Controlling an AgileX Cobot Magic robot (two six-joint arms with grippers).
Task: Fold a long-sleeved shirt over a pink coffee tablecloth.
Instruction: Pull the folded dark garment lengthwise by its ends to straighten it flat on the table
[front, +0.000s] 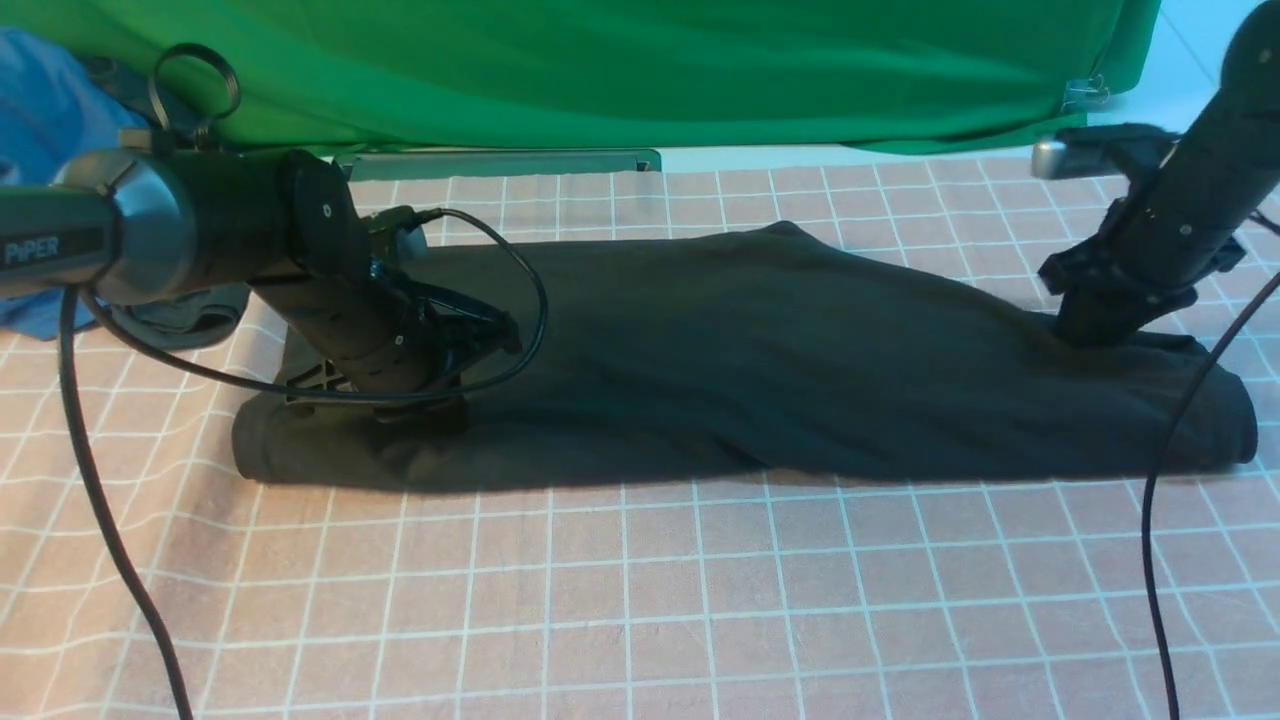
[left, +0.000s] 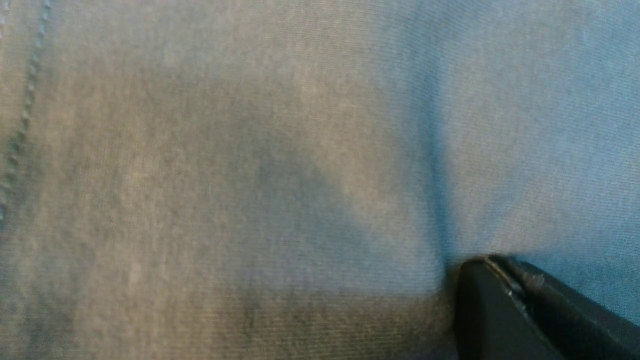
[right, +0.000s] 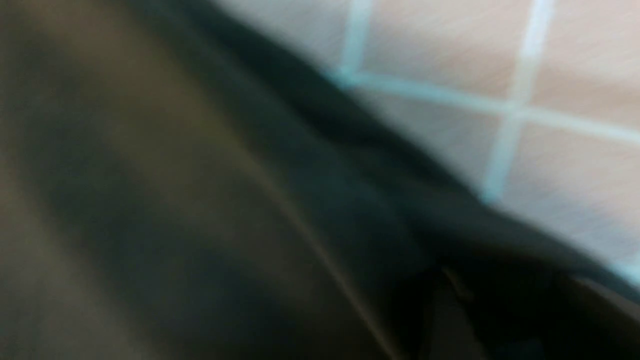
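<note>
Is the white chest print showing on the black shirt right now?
No, the long-sleeved shirt shows only plain black fabric in the front view.

A: Item 1?
B: Shirt (front: 760, 370): black soft knit, folded into 1 long low band lying crosswise. It is rumpled, with a small hump on its far edge.
A: Item 2?
B: Tablecloth (front: 620, 600): pinkish-tan with a thin white grid of squares, spread flat under the shirt and showing around it.
</note>
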